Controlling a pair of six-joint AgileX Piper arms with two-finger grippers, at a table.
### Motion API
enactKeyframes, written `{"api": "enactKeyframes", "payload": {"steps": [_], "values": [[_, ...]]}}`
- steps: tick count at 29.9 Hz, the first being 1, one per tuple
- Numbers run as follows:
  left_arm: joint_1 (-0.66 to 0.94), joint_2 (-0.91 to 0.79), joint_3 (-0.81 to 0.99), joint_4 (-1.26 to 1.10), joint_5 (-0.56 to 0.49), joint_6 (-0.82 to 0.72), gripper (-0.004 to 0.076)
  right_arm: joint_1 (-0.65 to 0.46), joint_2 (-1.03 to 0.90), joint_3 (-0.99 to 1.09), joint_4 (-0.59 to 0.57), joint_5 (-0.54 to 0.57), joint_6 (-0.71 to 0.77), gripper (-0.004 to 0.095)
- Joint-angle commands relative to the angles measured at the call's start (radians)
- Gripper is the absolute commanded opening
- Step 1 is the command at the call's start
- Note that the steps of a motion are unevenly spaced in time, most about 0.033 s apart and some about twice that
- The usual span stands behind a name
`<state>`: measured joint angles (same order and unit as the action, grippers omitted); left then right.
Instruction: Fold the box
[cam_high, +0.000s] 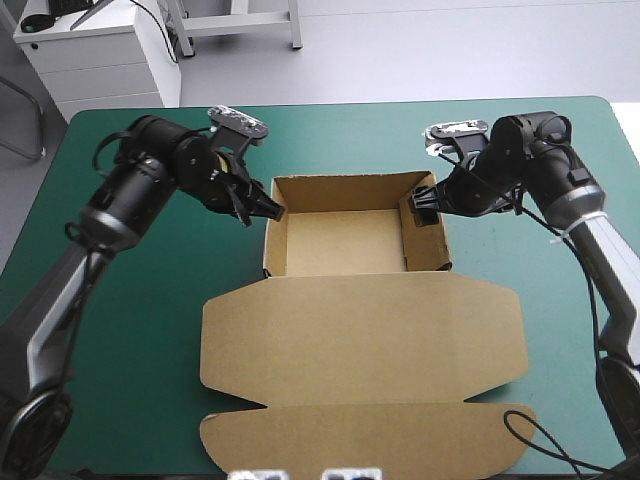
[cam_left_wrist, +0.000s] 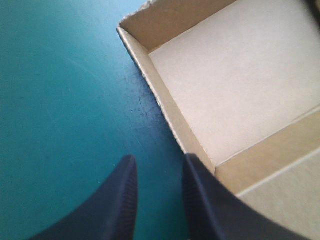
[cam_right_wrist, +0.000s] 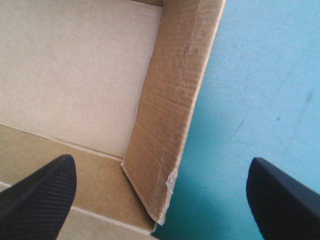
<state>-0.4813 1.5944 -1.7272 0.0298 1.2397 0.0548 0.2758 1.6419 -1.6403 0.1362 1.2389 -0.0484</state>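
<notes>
While the brown cardboard box (cam_high: 345, 245) sits between the arms as an open tray, lid (cam_high: 360, 335) flat toward the near edge, only the right gripper meets a side wall.
Right black-finned gripper (cam_high: 424, 204) spreads wide, straddling the right wall (cam_right_wrist: 170, 115); left black-finned gripper (cam_high: 272, 209), narrowly parted and empty, sits just outside the left wall (cam_left_wrist: 167, 110).

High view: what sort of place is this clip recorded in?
Probably a robot lab bench: a table with a teal-green cover, and two arms whose left gripper and right gripper flank a brown box, an open tray with its lid flat.
</notes>
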Motion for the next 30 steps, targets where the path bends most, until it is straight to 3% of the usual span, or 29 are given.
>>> {"api": "enactKeyframes", "payload": {"steps": [1,5,13,21,30], "values": [[-0.002,-0.179,0.028,-0.035,0.048,0.044,0.0066,0.000,-0.065,-0.030,0.000,0.007,-0.009,0.0834],[-0.002,-0.343,0.158,-0.049,0.048,0.101,-0.0007,0.000,-0.065,-0.030,0.006,0.007,-0.009,0.0833],[-0.002,-0.665,0.496,0.006,0.042,0.101,-0.0008,0.000,-0.065,-0.030,0.007,0.005,-0.009,0.0833],[-0.002,-0.923,0.833,0.004,-0.120,0.101,-0.0008,0.000,-0.065,-0.030,0.009,0.003,-0.009,0.0833],[-0.002,-1.065,1.039,-0.002,-0.206,0.083,-0.0008,0.000,-0.052,-0.030,0.012,-0.018,-0.009,0.0833]]}}
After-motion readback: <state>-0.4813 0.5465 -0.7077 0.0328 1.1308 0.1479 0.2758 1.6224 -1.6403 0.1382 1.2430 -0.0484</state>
